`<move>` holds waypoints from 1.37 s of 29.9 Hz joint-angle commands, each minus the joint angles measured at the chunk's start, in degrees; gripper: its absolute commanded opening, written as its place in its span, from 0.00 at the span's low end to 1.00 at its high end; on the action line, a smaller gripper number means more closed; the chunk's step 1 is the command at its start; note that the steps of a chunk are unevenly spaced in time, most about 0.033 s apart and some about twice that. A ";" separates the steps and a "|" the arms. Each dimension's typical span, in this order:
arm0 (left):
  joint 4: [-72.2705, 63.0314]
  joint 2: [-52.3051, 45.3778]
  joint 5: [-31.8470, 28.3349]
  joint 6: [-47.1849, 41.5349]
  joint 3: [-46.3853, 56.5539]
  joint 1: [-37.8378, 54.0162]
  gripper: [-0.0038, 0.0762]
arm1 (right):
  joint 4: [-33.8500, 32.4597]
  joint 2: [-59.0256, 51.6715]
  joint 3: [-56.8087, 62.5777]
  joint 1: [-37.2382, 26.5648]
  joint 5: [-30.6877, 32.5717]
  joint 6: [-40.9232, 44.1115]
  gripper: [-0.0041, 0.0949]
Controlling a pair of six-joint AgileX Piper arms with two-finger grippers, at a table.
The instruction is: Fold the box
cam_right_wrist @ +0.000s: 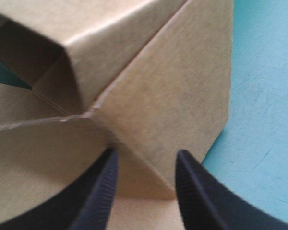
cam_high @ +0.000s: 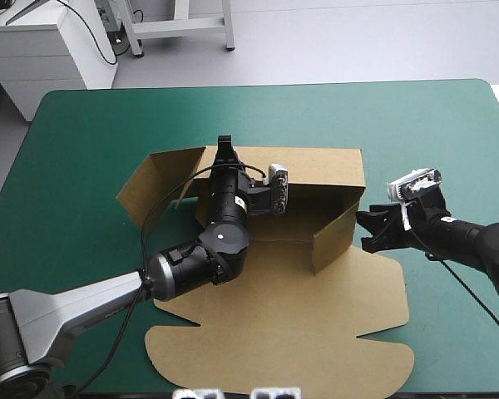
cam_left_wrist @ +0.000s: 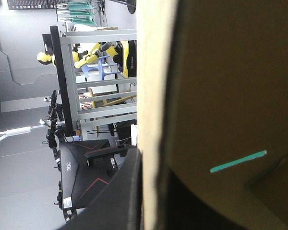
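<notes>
box (cam_high: 258, 287) sits mid desk (cam_high: 75, 141) on the teal-green cover, half built: back wall (cam_high: 316, 166) up, right wall (cam_high: 333, 237) up, left flap (cam_high: 154, 187) splayed outward, lid (cam_high: 299, 341) lying flat toward the near edge. left fingers (cam_left_wrist: 117, 203) are all but closed on the top edge of the back wall near its left end, one finger each side of the sheet, with the board edge running straight up between them in the left wrist view. right fingers (cam_right_wrist: 98, 196) are spread apart and hold nothing; they sit well above the table at the outer near corner of the right wall, board ahead of and between them, and contact is hard to call. handling, as a guess: thin brown board, light and fairly stiff across a panel but eager to hinge at the scored creases, so raised walls will likely spring back if let go. smooth face, so it could slide on the cover when pushed; a hard pinch may dent or crease an edge. best holds look like free top edges of walls or flap tips near a crease, not mid panel. a thin slot in the board shows teal-green through it in the left wrist view. no brand, label or print readable anywhere on the box; the board is plain.
</notes>
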 commanded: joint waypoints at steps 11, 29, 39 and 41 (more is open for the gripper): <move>3.02 -2.68 0.81 -0.61 -1.51 -0.19 0.04 | 1.68 -0.78 -1.29 -0.04 2.09 -2.86 0.94; 3.02 -2.68 0.84 -0.05 -1.51 -0.19 0.04 | 11.35 -1.96 5.75 10.79 -16.81 -5.76 0.94; 3.02 -2.68 0.84 -0.41 -1.51 -0.19 0.04 | 11.48 -1.86 5.75 20.56 -40.11 -2.90 0.94; 3.02 -2.68 0.84 -0.41 -1.51 -0.19 0.04 | 11.48 -1.61 5.75 20.56 -42.42 -2.73 0.93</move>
